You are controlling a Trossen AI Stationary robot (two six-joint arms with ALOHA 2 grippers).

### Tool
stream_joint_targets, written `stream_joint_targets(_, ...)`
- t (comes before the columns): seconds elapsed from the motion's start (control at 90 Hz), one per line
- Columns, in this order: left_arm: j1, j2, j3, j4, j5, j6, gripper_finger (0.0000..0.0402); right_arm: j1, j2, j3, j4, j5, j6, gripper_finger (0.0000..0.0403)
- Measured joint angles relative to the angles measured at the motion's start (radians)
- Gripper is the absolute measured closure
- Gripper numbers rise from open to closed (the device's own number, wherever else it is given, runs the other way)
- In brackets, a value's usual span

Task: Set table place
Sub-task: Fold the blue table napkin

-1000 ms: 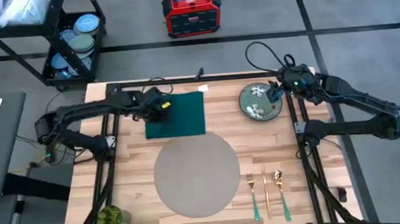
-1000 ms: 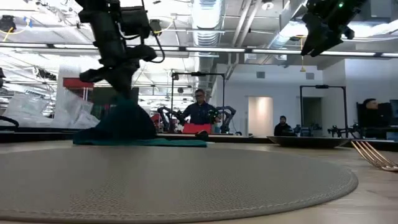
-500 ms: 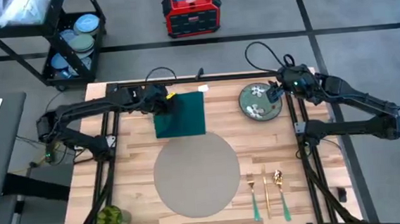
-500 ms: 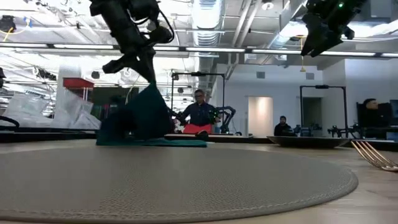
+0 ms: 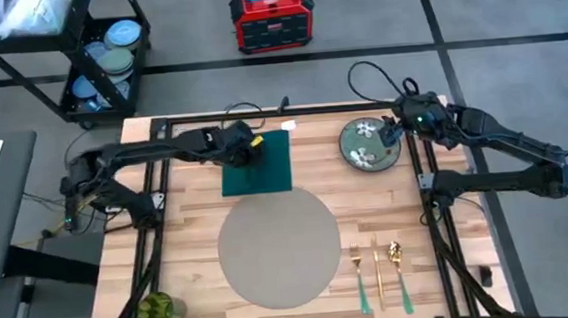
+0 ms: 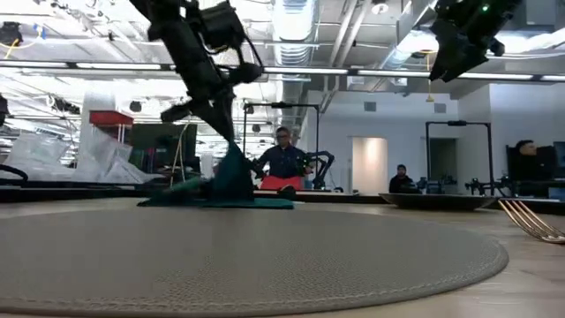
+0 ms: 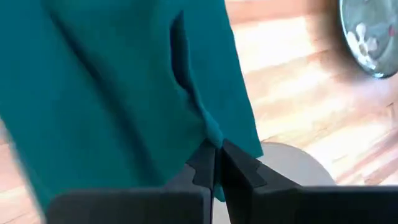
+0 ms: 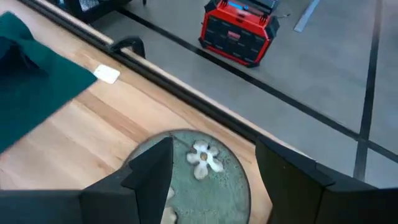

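Note:
A dark green napkin (image 5: 264, 165) lies at the table's far middle, just beyond the round grey place mat (image 5: 278, 248). My left gripper (image 5: 244, 150) is shut on the napkin's left part; in the low view the cloth rises in a peak (image 6: 231, 168) below the fingers (image 6: 218, 124). My right gripper (image 5: 394, 131) hangs open above the floral plate (image 5: 369, 141) at the far right and touches nothing. The right wrist view shows the plate (image 8: 205, 163) between its two spread fingers. My left gripper pinches a raised fold of the napkin (image 7: 208, 134) between its two fingers, coming from above and slanting down. The held part is lifted and hangs from the fingertips. The right part of the napkin (image 5: 277, 169) still lies flat on the table.
A fork, a knife and a spoon (image 5: 377, 273) lie right of the mat near the front edge. A green striped round thing (image 5: 157, 310) sits at the front left corner. Beyond the table stand a black cart with blue dishes (image 5: 107, 61) and a red box (image 5: 272, 19).
My left gripper has risen and gone a little to the right with the napkin's left part. That part has lifted into a peak and been drawn over to the right, so the napkin looks narrower. Its right edge has stayed where it was.

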Motion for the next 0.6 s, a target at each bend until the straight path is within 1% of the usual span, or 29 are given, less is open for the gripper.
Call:
stream_joint_targets(0.089, -0.008, 0.027, 0.0, 0.061, 0.001, -0.014, 0.0401, 0.0, 0.0, 0.0, -0.011, 0.0, 0.0, 0.0188)
stream_joint_targets(0.211, -0.008, 0.028, 0.0, 0.129, -0.001, -0.016, 0.0402, 0.0, 0.0, 0.0, -0.02, 0.0, 0.013, 0.0188)
stream_joint_targets(0.267, -0.007, 0.016, 0.0, 0.157, -0.005, -0.016, 0.0402, 0.0, 0.0, 0.0, -0.024, 0.0, 0.027, 0.0188)
stream_joint_targets(0.367, -0.007, -0.015, 0.0, 0.201, -0.044, -0.014, 0.0401, 0.0, 0.0, 0.0, -0.029, -0.005, 0.034, 0.0188)
stream_joint_targets(0.456, -0.006, -0.027, 0.0, 0.161, -0.056, -0.016, 0.0401, 0.0, 0.0, 0.0, -0.034, -0.022, 0.035, 0.0188)
stream_joint_targets(0.6, -0.013, -0.031, 0.0, 0.007, -0.056, -0.013, 0.0401, 0.0, 0.0, 0.0, -0.039, -0.025, 0.036, 0.0188)
